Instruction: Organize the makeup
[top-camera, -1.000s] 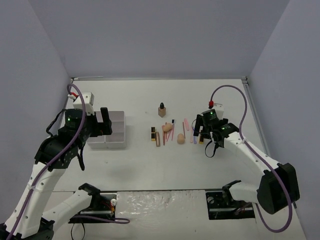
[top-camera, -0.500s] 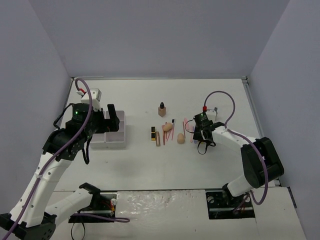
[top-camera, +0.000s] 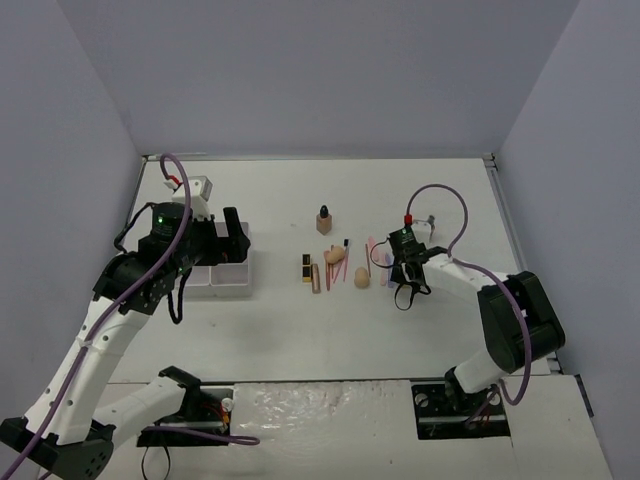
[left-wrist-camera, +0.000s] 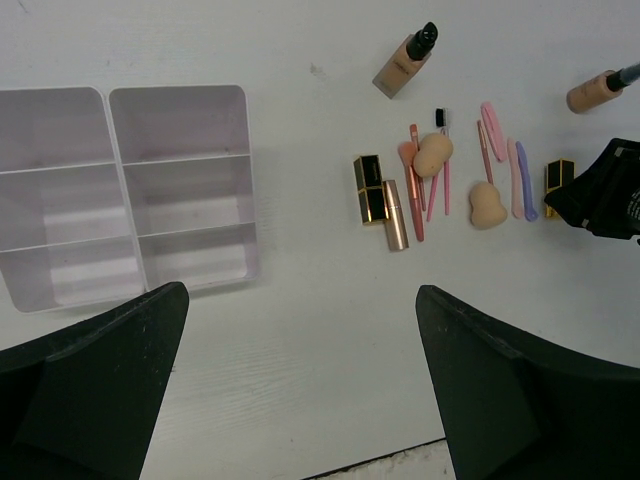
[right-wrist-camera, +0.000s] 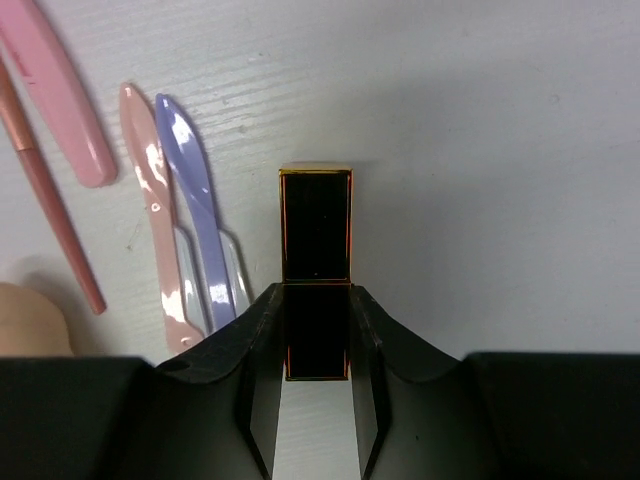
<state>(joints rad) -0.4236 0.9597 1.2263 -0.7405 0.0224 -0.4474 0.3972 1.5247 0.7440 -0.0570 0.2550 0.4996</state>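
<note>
**Gripping the right-end lipstick; left jaws wide apart**

Your right gripper (right-wrist-camera: 316, 300) is down at the table (left-wrist-camera: 330, 340). Its jaws are closed against both long sides of a black-and-gold lipstick (right-wrist-camera: 316, 225). That tube lies flat, its near half between the fingers and its far half sticking out past the tips. It sits at the right end of the row of makeup in the middle of the table.

Just left of it a lilac stick (right-wrist-camera: 195, 190) and a pink stick (right-wrist-camera: 155, 210) lie side by side, not touching the tube. Further left you have two peach sponges (left-wrist-camera: 433, 155), several thin pink sticks, and a second lipstick (left-wrist-camera: 369, 188) at the row's left end. One tan bottle (left-wrist-camera: 405, 62) lies beyond the row, and another tan bottle (left-wrist-camera: 592, 92) lies beyond your right gripper.

Your left gripper (left-wrist-camera: 300, 295) hangs above the table on the left, over the white box (left-wrist-camera: 248, 190). Its jaws are spread wide and hold nothing.
</note>
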